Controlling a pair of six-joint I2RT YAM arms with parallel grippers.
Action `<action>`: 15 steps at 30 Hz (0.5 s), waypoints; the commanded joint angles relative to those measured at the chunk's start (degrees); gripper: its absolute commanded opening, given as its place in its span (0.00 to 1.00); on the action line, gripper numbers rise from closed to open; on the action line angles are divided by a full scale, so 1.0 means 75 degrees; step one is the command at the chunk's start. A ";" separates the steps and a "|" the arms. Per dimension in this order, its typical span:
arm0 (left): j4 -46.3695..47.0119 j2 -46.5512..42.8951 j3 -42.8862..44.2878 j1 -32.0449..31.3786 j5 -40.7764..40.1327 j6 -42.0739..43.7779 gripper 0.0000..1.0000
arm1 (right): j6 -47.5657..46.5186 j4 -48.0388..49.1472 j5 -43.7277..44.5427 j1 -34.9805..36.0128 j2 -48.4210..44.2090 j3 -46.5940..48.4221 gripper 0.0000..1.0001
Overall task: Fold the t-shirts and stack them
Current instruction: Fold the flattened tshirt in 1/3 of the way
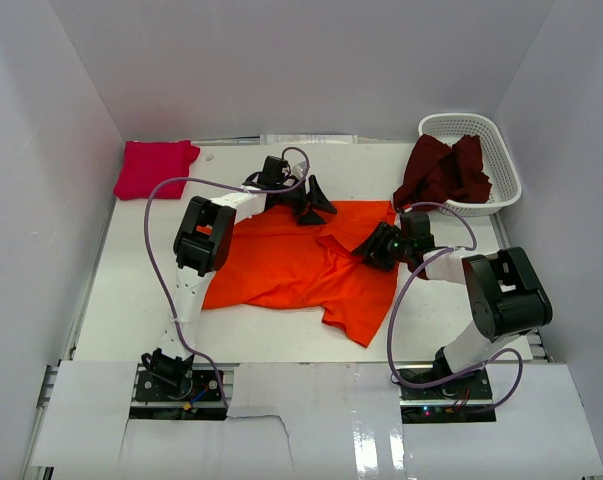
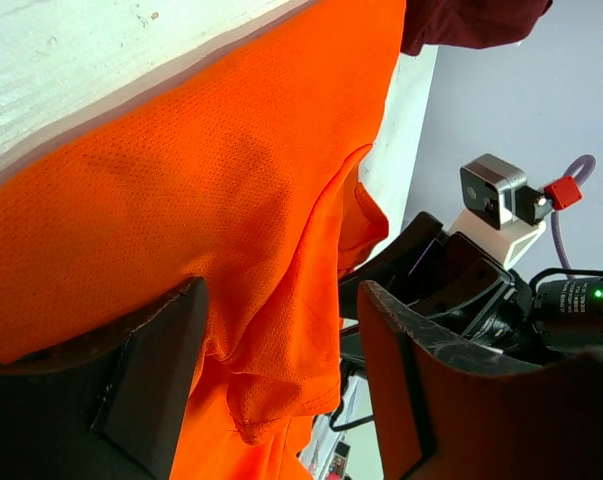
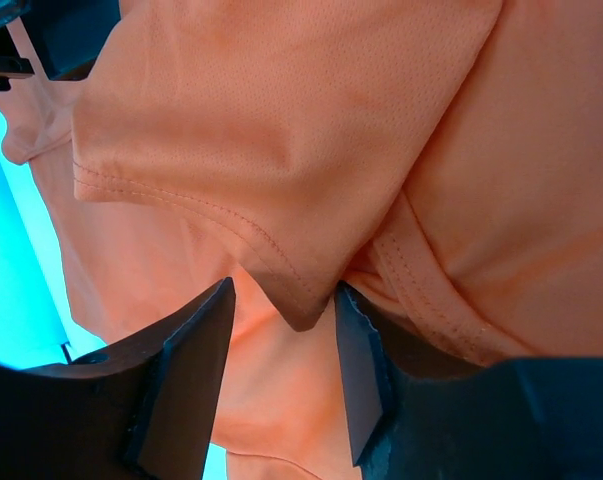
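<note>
Right hand (image 1: 371, 250) over orange t-shirt (image 1: 281, 265) lying crosswise.

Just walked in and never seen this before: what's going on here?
Two robot arms are working on a rumpled orange t-shirt on the table. The left end effector is open at its far edge; the right end effector is open around a hem. A magenta t-shirt lies folded at the far left, and a maroon t-shirt spills from a white basket.

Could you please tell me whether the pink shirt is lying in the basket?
No, the pink shirt lies at the far left of the table, while the basket at far right holds the maroon shirt.
</note>
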 commanded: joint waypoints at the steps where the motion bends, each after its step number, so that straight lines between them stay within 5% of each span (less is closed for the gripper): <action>1: -0.0189 -0.0286 0.0022 -0.0030 -0.0162 0.0173 0.73 | -0.0192 -0.0097 0.0225 -0.0090 -0.0024 0.0176 0.52; 15: -0.0165 -0.0252 0.0045 -0.0042 -0.0139 0.0150 0.73 | -0.0227 -0.0321 0.0401 -0.0242 -0.0493 0.0176 0.50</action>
